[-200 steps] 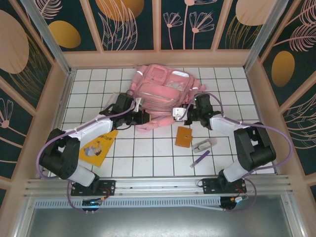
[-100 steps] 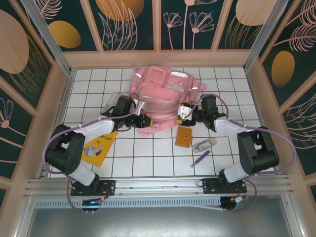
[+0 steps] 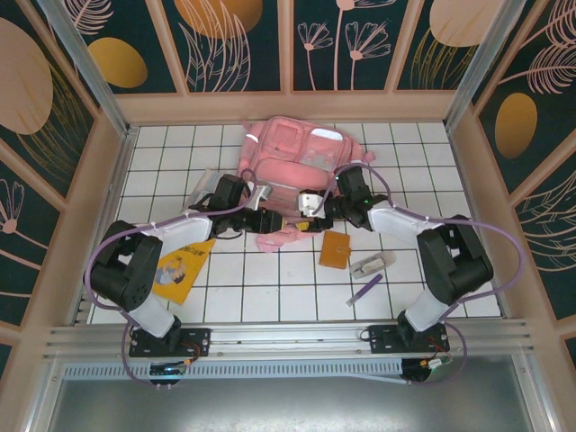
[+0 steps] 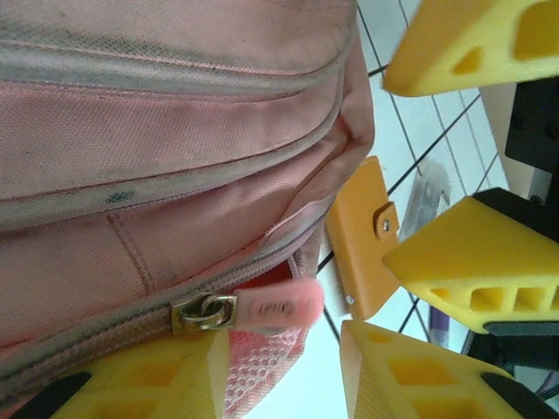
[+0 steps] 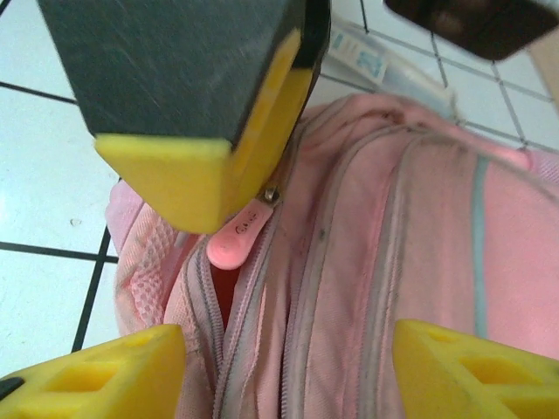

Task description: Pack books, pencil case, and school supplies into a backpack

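While two claws [image 3: 261, 199] [image 3: 310, 206] crowd one backpack [image 3: 297, 151], two books [image 3: 180, 264] [image 3: 335, 249] lie apart.

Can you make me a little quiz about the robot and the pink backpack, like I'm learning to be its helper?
1. True or false: the yellow booklet lies on the table, outside the pink backpack.
2. What colour is the zipper pull? A pink, B blue, C green.
3. Fill in: the left gripper and the right gripper both have their jaws ___.
Key: 1 true; 2 A; 3 open.
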`<action>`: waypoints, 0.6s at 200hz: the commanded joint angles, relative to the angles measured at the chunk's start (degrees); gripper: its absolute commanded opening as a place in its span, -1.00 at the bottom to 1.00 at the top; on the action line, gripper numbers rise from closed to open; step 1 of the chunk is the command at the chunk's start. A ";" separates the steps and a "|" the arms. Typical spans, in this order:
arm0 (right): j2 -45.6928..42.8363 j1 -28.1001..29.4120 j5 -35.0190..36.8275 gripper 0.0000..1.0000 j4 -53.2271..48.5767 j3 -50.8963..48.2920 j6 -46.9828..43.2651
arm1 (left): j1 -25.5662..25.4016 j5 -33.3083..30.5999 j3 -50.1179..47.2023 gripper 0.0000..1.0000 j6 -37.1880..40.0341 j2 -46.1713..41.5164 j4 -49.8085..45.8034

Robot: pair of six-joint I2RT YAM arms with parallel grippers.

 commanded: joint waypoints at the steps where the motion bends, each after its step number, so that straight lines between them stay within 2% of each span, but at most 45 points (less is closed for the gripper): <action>1: 1.88 0.65 -1.27 0.28 -4.92 2.77 0.84 | -0.04 -2.22 -0.14 -0.33 5.31 -1.31 -2.95; 25: 3.04 1.96 -1.04 0.28 -4.44 2.60 2.46 | -0.09 -5.35 -0.68 -0.36 5.30 -1.01 -3.40; 46: 5.09 2.51 1.77 0.27 -4.78 2.58 2.20 | 0.01 -6.14 -0.21 -0.26 3.53 -0.45 -2.99; 67: 6.11 3.82 5.03 0.10 -1.92 1.23 1.93 | -0.03 -5.38 -0.78 -0.17 0.52 -0.99 -1.34; 77: 6.13 4.00 6.62 -0.10 -0.20 0.13 1.95 | 0.12 -5.03 -1.67 -0.11 -1.39 -1.91 0.19; 91: 5.96 4.01 7.11 -0.54 0.78 -0.50 1.86 | 0.40 -4.77 -3.14 -0.04 -4.26 -3.29 2.28; 109: 5.08 3.98 6.06 -0.89 1.08 -1.06 1.22 | 0.84 -5.37 -3.97 0.02 -7.82 -4.68 2.43; 120: 4.33 4.01 5.27 -1.00 2.18 -1.55 1.50 | 0.88 -6.58 -3.59 0.05 -9.44 -4.77 0.78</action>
